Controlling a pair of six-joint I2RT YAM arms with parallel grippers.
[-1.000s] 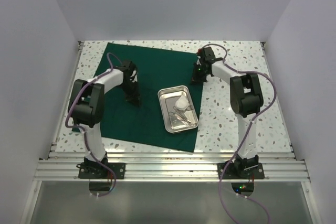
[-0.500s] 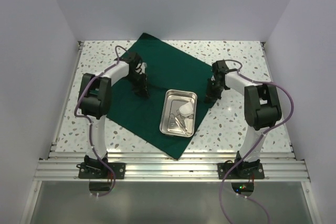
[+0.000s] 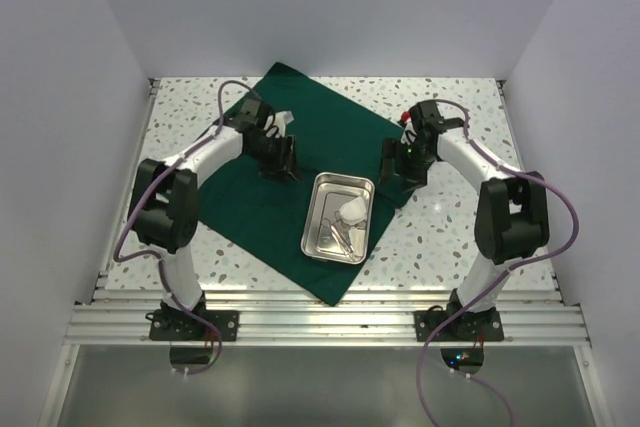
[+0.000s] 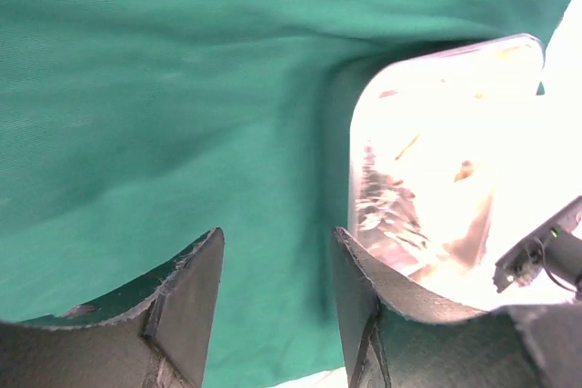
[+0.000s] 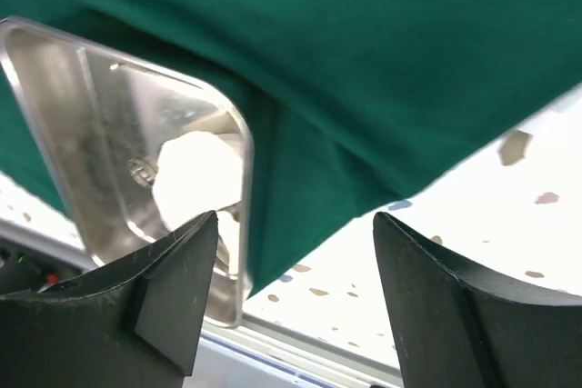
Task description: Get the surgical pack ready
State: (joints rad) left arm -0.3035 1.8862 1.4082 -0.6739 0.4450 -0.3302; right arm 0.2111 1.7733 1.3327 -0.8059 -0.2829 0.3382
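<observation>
– Both grippers are standing wider open than a moment ago, and the left gripper (image 3: pixel 281 155) is sitting slightly further right than it was. The dark green cloth (image 3: pixel 300 127) and the steel tray (image 3: pixel 322 209) have turned together.

– What is the tray carrying?

– It is holding a white gauze wad (image 3: pixel 352 210) at its far end and silvery scissor-like instruments (image 3: pixel 340 237) nearer. I cannot tell how many. The tray itself is resting on the near right part of the cloth.

– How is the cloth lying on the bench (image 3: pixel 450 237)?

– It is lying flat but turned like a diamond. One corner is pointing at the far edge and another is almost reaching the near rail (image 3: pixel 320 325). Speckled bench is showing open at the far left, near left and all along the right.

– And the grippers?

– The left one is hovering over the cloth, just far-left of the tray. Its jaws are partly open, with only cloth showing through the gap. The right gripper (image 3: pixel 395 159) is hanging over the cloth's right edge, just far-right of the tray. Its jaws are wide open and gripping nothing.

– Is anything crowding them?

– The tray's rim is sitting just beside both, and the cloth is wrinkling along its far side. White walls (image 3: pixel 60 97) are closing in the left, far and right sides.
</observation>
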